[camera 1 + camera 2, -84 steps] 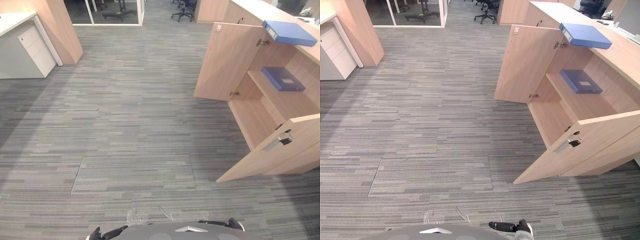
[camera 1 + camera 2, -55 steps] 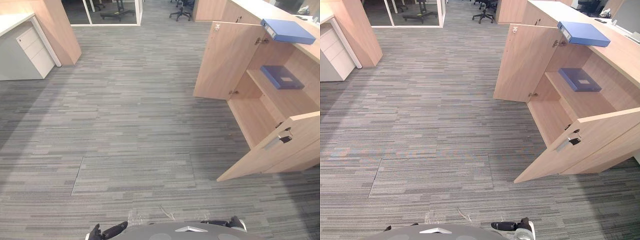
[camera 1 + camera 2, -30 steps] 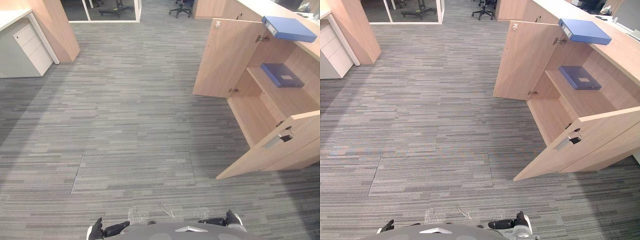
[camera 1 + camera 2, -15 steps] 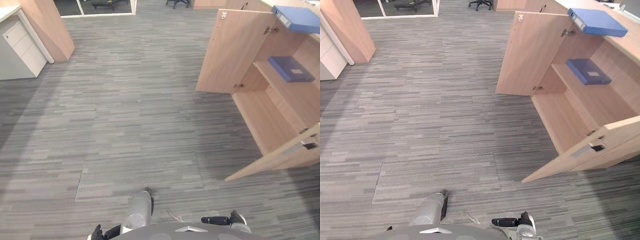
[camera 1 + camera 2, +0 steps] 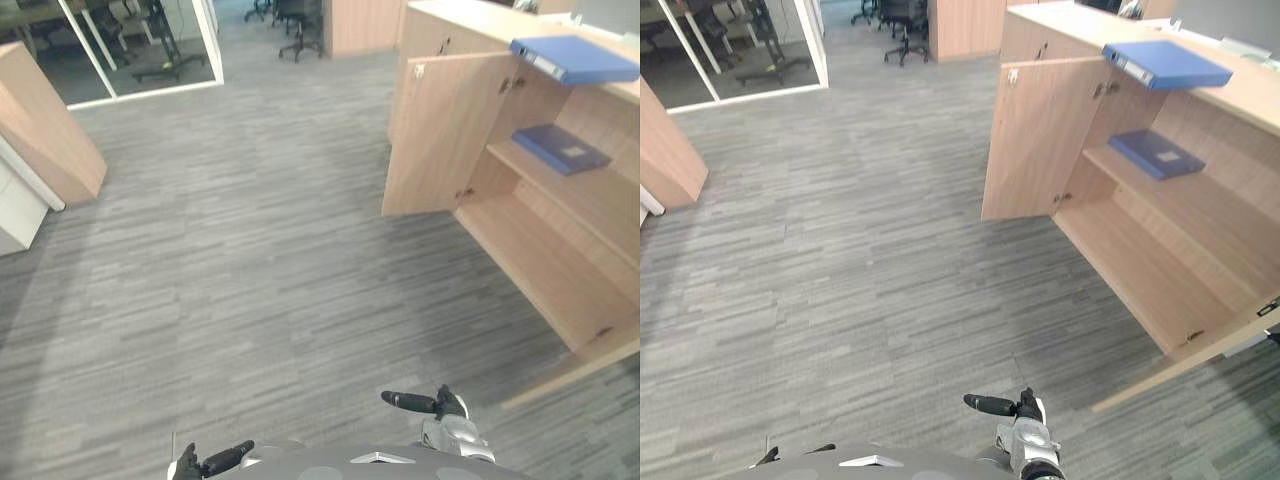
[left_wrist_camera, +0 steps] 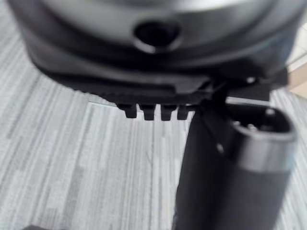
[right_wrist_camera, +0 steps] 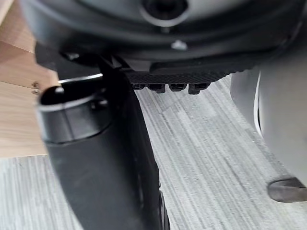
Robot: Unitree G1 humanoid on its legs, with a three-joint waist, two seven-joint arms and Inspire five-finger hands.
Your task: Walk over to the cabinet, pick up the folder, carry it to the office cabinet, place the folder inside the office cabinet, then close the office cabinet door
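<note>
Almost nothing of the task is done, as I judge it: I stand out on the carpet floor point(image 5: 250, 260) and have not yet reached the cabinet point(image 5: 560, 270), so picking up, carrying, placing and closing are all left to do. The cabinet is ahead of me on my right and both its doors are wide open, the far door point(image 5: 435, 135) turned out toward the room and the near door point(image 5: 590, 360) swung out low at the side nearest to me. The blue folder point(image 5: 575, 58) lies flat on the cabinet's top, near the front edge and above the open compartment, at the end by the far door. I take this one for the folder I must move, though I cannot be sure. A second folder point(image 5: 560, 147), also blue, lies already inside on the upper shelf point(image 5: 570, 195), toward its back. My left hand point(image 5: 215, 462) hangs low at my side with the fingers relaxed and loosely straight, holding nothing. My right hand point(image 5: 425, 403) is a little forward on the other side, with its fingers also straight and empty. The folder is well apart from both hands, higher than they are and to the right. The right hand is the nearer one, with open floor and the near door between it and the cabinet.
</note>
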